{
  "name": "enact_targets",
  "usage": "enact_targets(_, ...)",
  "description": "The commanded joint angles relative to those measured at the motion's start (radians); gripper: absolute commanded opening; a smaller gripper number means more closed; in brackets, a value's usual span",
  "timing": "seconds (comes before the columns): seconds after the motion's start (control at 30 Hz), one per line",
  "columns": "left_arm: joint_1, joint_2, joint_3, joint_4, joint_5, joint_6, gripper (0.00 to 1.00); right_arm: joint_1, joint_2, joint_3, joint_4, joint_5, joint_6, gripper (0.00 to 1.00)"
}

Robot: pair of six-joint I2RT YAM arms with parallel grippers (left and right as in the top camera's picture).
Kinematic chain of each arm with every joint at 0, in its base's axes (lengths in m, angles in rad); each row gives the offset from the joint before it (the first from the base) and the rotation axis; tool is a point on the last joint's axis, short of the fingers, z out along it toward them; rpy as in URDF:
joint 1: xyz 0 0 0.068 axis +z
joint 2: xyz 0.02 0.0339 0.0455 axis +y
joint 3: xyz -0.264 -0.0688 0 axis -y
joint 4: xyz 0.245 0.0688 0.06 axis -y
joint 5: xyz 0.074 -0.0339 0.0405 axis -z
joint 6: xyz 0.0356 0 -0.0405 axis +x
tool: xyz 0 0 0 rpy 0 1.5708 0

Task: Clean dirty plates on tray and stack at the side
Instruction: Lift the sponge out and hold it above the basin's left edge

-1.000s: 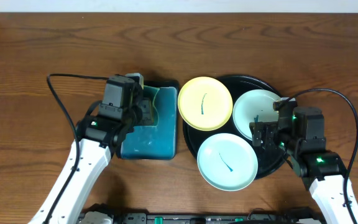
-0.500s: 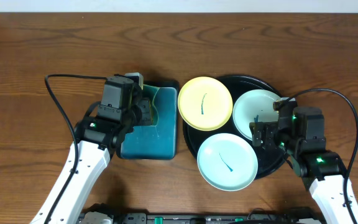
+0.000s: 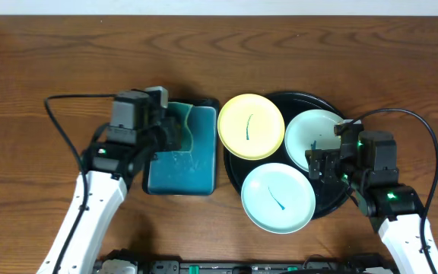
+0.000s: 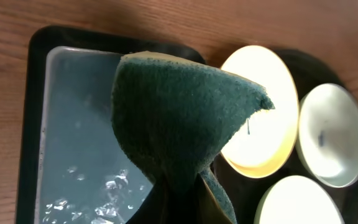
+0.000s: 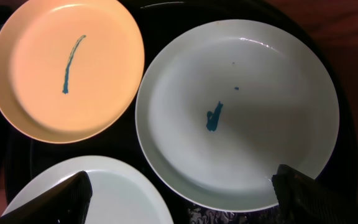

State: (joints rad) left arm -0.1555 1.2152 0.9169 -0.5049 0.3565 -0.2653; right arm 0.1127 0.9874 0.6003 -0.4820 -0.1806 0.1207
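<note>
Brown wooden bench point(image 3: 52, 61) is carrying the black tray point(image 3: 318, 98) right of centre, the yellow plate point(image 3: 251, 126) seemingly overhanging its left rim beside two mint plates point(image 3: 277, 197). Left claw point(image 3: 169, 135) is pinching the green sponge point(image 4: 179, 118) above the teal sponge dish point(image 3: 181, 179). Right claw point(image 3: 315, 165) is hovering wide over the mint plate nearer the right edge point(image 3: 314, 135). Scrubbing the yellow plate unsupported risks tipping it.

A dark green sponge point(image 4: 179, 118) filled the middle, folded and narrowing to a pinch at 6 o'clock; at 9 o'clock lay the sponge dish point(image 4: 35, 112), its wet floor beaded with bubbles; toward 3 o'clock the yellow plate point(image 4: 272, 137) sat partly behind the sponge on the black tray point(image 4: 312, 67); a pale plate point(image 4: 331, 134) lay farther out, a second pale plate point(image 4: 297, 202) at 5 o'clock.
</note>
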Motion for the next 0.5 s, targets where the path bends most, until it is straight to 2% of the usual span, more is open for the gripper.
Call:
enact_targets(0.0, 0.066, -0.002, 0.006, 0.007, 0.169, 0.005, 0.08, -0.006, 0.002, 0.019, -0.001, -0.004, -0.014, 0.92)
enact_targets(0.2, 0.162, 0.04, 0.002, 0.014, 0.368, 0.005, 0.08, -0.006, 0.002, 0.019, -0.001, -0.004, -0.014, 0.92)
enact_targets(0.47, 0.23, 0.142, 0.002, 0.014, 0.504, 0.006, 0.07, -0.006, 0.002, 0.019, -0.001, -0.004, -0.014, 0.92)
